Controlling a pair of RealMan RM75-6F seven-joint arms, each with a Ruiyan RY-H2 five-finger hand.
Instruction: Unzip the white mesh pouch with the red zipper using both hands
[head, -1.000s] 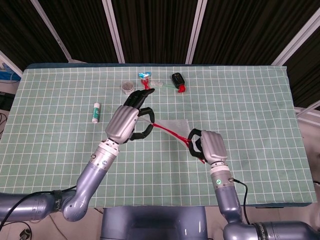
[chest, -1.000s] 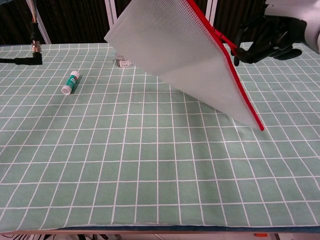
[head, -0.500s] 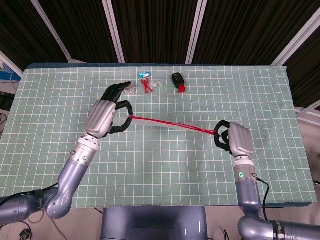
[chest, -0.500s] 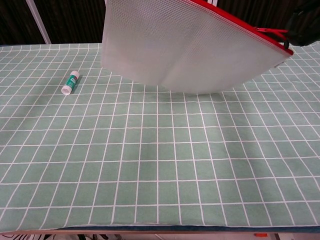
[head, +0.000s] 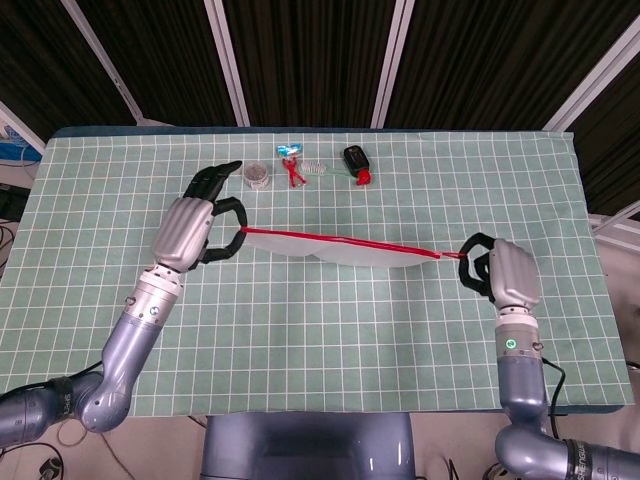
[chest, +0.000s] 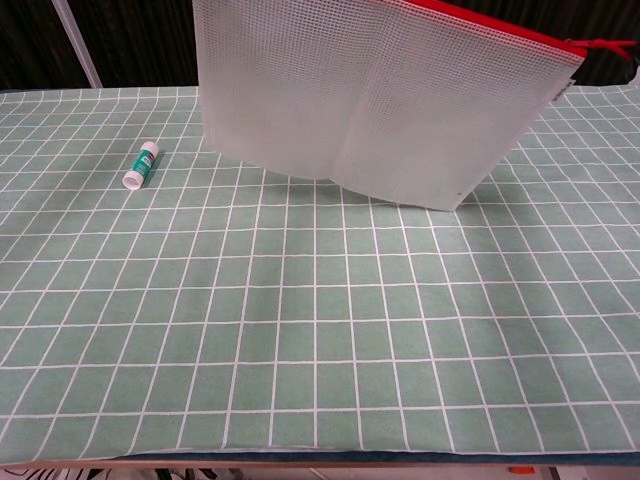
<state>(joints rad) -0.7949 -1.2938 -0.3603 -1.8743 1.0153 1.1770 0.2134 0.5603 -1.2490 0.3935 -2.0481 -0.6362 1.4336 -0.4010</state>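
Note:
The white mesh pouch (chest: 370, 95) hangs in the air above the table, its red zipper (head: 340, 240) stretched along the top edge, sloping down to the right. My left hand (head: 195, 228) pinches the pouch's left end. My right hand (head: 500, 272) grips the red zipper pull (chest: 600, 44) at the right end. In the chest view the pouch hangs down as a wide sheet; the left hand is out of that frame, and only a dark edge of the right hand (chest: 612, 62) shows.
A glue stick (chest: 141, 164) lies on the green gridded cloth (chest: 300, 340) at the left. Along the far edge sit a small round tin (head: 256, 176), a red-and-blue trinket (head: 291, 165) and a black item with a red tag (head: 356, 164).
Both hands have drawn apart, the left going left and the right going right. The pouch has gone from tilted and bunched to stretched out between them, still sloping down to the right.

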